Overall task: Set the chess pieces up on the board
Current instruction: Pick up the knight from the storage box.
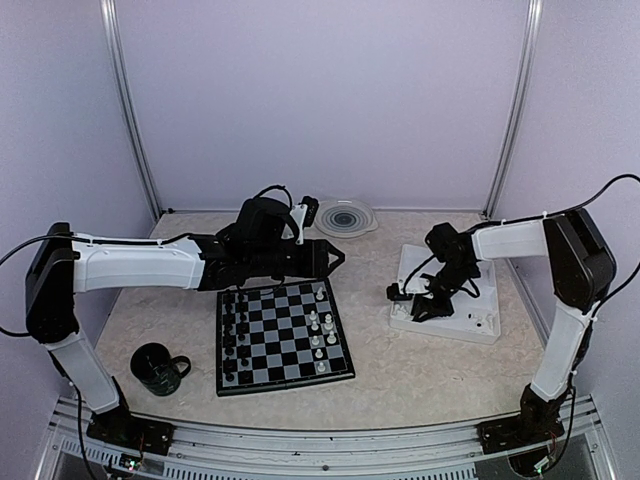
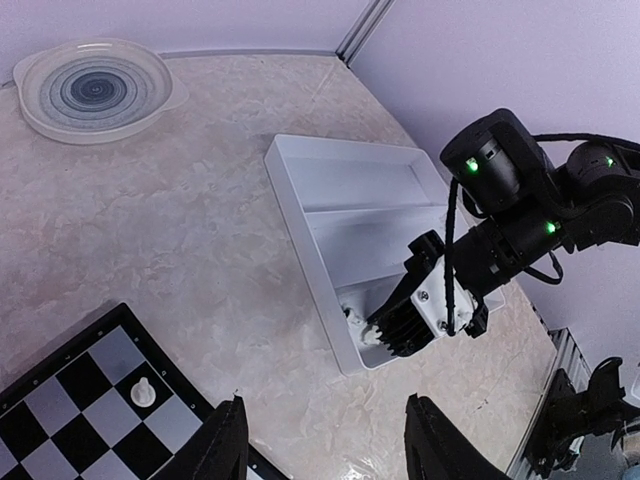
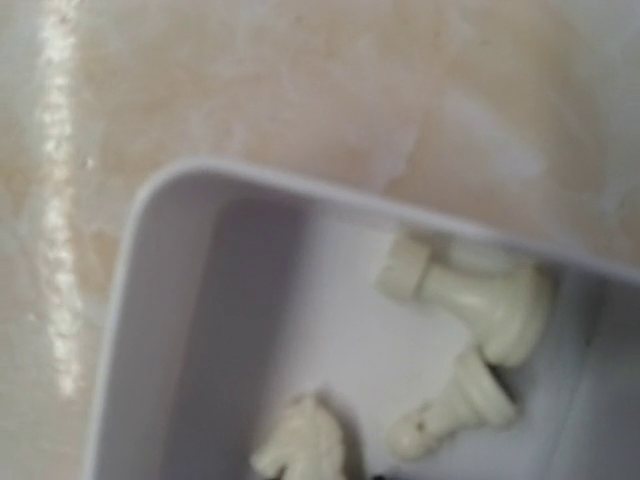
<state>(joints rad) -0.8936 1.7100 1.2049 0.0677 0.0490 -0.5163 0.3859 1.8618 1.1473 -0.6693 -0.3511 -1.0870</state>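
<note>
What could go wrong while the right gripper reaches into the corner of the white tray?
The knight, pawn and third white piece lie on their sides, crowded near the tray wall; the right gripper might pinch two or slip off. The open left gripper hovers by the board edge, so the arms could collide at delivery.

- The left arm (image 1: 140,268) rises from its base at the near left, bends at the elbow and stretches almost level toward the middle.
- The left claw (image 1: 335,258) points right, its 2 fingers (image 2: 225,445) well apart with nothing between them.
- The right arm (image 1: 575,260) stands up from its base, folds at the elbow and reaches left, wrist bent downward.
- The right claw (image 2: 392,328) points steeply down; how its jaws stand cannot be made out.
</note>
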